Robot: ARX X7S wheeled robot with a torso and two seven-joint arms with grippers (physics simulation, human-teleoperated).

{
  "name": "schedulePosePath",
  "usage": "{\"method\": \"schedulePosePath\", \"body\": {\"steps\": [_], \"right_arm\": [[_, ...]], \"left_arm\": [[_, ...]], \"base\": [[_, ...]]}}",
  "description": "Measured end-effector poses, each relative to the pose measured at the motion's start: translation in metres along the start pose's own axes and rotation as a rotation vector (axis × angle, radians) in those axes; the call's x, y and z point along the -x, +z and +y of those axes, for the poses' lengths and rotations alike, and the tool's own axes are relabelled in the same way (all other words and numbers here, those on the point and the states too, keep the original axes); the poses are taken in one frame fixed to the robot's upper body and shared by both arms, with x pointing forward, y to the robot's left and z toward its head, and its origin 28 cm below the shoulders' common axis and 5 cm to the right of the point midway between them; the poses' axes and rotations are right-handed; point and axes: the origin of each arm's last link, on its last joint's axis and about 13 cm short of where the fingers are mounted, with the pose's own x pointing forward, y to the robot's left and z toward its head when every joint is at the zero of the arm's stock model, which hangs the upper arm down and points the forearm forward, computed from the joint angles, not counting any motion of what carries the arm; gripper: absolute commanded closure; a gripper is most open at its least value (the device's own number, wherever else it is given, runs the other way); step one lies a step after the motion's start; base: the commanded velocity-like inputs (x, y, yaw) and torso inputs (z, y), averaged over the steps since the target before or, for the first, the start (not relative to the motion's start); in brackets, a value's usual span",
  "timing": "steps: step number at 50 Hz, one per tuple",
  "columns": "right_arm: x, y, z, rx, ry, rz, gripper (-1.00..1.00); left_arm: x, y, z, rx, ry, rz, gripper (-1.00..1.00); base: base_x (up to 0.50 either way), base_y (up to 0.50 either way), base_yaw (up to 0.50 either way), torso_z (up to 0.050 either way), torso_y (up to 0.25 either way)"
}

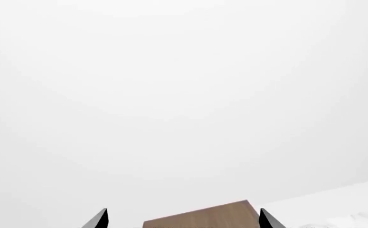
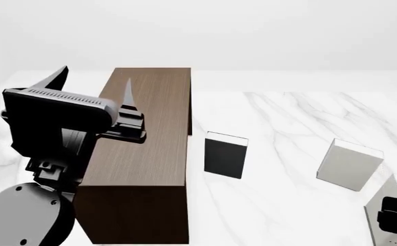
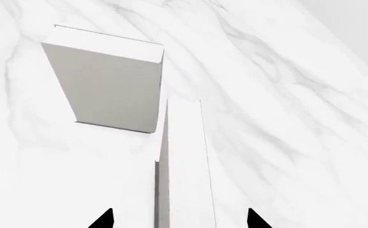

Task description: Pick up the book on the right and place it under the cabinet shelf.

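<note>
Support surface: a white marble-patterned table (image 2: pixel 300 113) with grey veining, extending across the head view. Standing directly on it, from the robot's left to right: the cabinet shelf (image 2: pixel 147 154), a tall dark-brown wood-grain box; a black-covered book (image 2: pixel 224 155), upright, near the cabinet but apart from it; a pale grey book (image 2: pixel 349 165), upright, well apart from the black one; and the white book (image 2: pixel 382 205), upright at the frame's lower right corner, partly cut off. In the right wrist view it appears to stand just beside the grey book, though contact cannot be confirmed.
</note>
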Motion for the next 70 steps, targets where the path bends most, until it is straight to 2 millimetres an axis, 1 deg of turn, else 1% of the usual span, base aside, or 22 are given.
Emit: {"method": "schedulePosePath", "body": {"steps": [39, 61, 62, 70], "right_arm": [[-0.016, -0.019, 0.001, -0.019, -0.022, 0.042, -1.0], [-0.02, -0.025, 0.002, -0.022, -0.021, 0.06, -1.0], [-0.021, -0.025, 0.002, -0.022, -0.021, 0.061, 1.0], [-0.022, -0.027, 0.002, -0.022, -0.023, 0.059, 1.0]], "left_arm": [[0.002, -0.004, 0.0, 0.0, -0.002, 0.009, -1.0], [0.002, -0.003, 0.0, -0.002, -0.004, 0.008, -1.0], [0.002, -0.003, 0.0, -0.002, -0.004, 0.008, -1.0], [0.001, -0.003, -0.001, -0.003, -0.007, 0.008, -1.0]], "base": [[0.0, 0.0, 0.0, 0.0, 0.0], [0.0, 0.0, 0.0, 0.0, 0.0], [0.0, 0.0, 0.0, 0.0, 0.0], [0.0, 0.0, 0.0, 0.0, 0.0]]}}
